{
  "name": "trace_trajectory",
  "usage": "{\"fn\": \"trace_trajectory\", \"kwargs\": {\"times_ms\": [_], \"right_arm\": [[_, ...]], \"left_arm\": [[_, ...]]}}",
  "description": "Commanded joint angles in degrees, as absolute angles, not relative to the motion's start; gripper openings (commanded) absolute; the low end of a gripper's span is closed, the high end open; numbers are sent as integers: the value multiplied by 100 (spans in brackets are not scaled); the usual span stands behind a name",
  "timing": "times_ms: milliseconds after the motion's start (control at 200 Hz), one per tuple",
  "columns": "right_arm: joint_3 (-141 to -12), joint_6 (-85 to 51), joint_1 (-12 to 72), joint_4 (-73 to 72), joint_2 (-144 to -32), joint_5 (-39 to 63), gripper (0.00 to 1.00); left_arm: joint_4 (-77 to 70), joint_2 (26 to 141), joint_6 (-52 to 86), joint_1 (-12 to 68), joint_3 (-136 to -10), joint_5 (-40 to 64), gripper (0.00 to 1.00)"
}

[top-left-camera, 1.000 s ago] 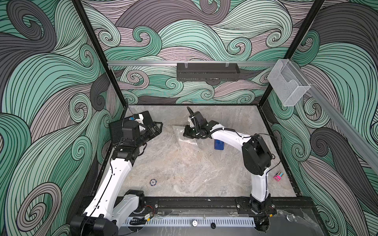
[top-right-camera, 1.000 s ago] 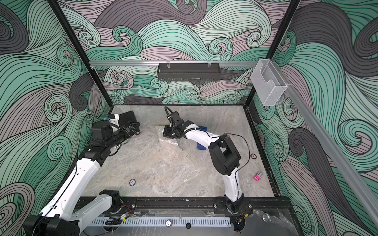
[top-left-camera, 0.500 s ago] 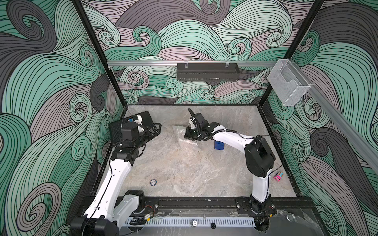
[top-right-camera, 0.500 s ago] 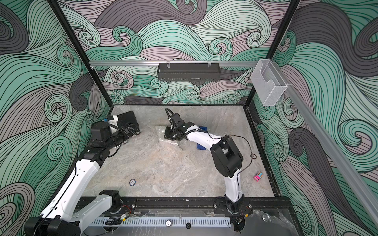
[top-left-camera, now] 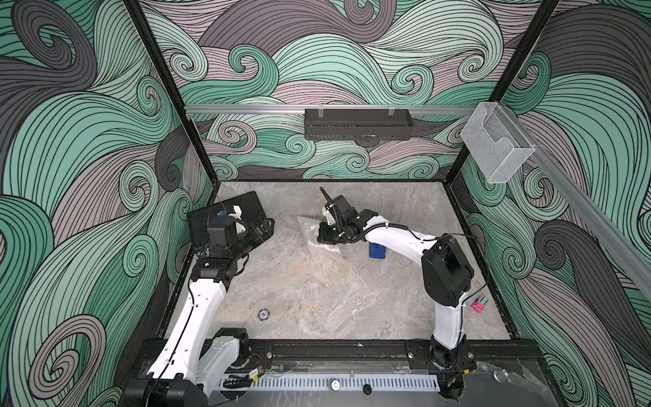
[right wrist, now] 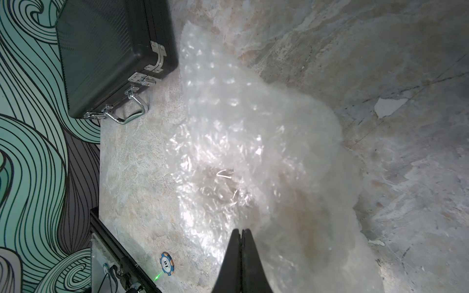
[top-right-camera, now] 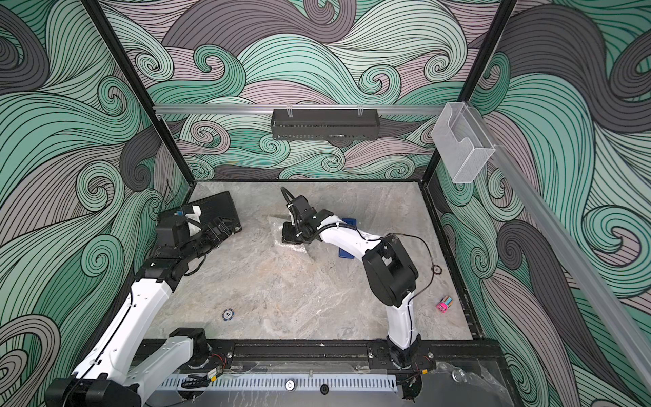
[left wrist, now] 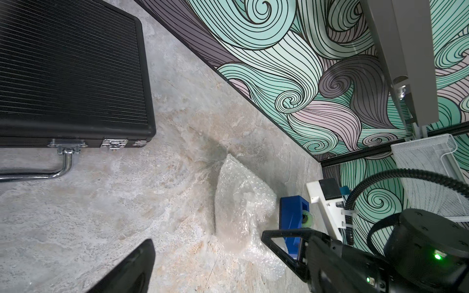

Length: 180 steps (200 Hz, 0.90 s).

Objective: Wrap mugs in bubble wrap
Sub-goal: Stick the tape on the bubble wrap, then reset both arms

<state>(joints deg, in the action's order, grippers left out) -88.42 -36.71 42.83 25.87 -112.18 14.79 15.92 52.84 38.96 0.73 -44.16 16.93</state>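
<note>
Two arms lean in over the counter (top-left-camera: 317,292). Far left at the back lies a closed black case (top-left-camera: 200,229), its handle side toward the front, and the left arm (top-left-camera: 206,303) hangs partly over it. A chip (top-left-camera: 263,314) sits alone near the front, well apart from everything else. Mid-counter toward the back is the wrap (top-left-camera: 310,230), humped and crumpled rather than flat, with bare counter between it and the case. The mug I cannot make out; only a faint pinkish-brown cast shows under the wrap in the right wrist view. Just right of the wrap stands a blue dispenser (top-left-camera: 377,251), half hidden by the right arm (top-left-camera: 398,239), which crosses above it. Further right a dark ring (top-right-camera: 438,269) lies near the wall, and a small pink thing (top-left-camera: 479,304) sits toward the front corner.

Left jaws are spread wide and hold nothing, poised by the case's edge and pointing toward the wrap. Right jaws are pressed together, tips right over the wrap. Whether a fold is pinched between them I cannot tell.
</note>
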Motion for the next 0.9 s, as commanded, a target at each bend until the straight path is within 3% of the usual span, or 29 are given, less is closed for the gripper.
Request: {"fn": "trace_trajectory", "kwargs": {"times_ms": [0,240,445,505,605,670,730,806,896], "right_arm": [[-8883,-3402,4378,2755,-10954,1319,0],[-8798,-3273,4403,2712,-10774,1311,0],[-8209,-2865,4297,2362,-9648,934,16],[-7879,-2504,4188,2429,-8971,487,27],[-6629,-1774,3672,2318,-7173,-1077,79],[-5459,-1243,2947,1641,-5982,-1896,98],[-4312,-938,1986,730,-5167,-2075,99],[-3268,-912,796,-232,-4829,-1624,99],[-2443,-672,402,-1422,-5263,-1604,99]], "left_arm": [[1670,5196,3823,1,-4454,1729,94],[1635,5327,3806,-43,-4522,1812,94],[1661,5369,3762,-168,-4439,1804,95],[1653,5346,3679,-264,-4355,1718,95],[1551,5159,3405,-396,-4061,1100,99],[1043,5031,3176,-461,-3662,368,99],[357,5084,3152,-548,-3223,-444,99],[-363,5294,2936,-754,-2928,-709,99],[-1331,5701,2096,-747,-2572,-992,99]]}}
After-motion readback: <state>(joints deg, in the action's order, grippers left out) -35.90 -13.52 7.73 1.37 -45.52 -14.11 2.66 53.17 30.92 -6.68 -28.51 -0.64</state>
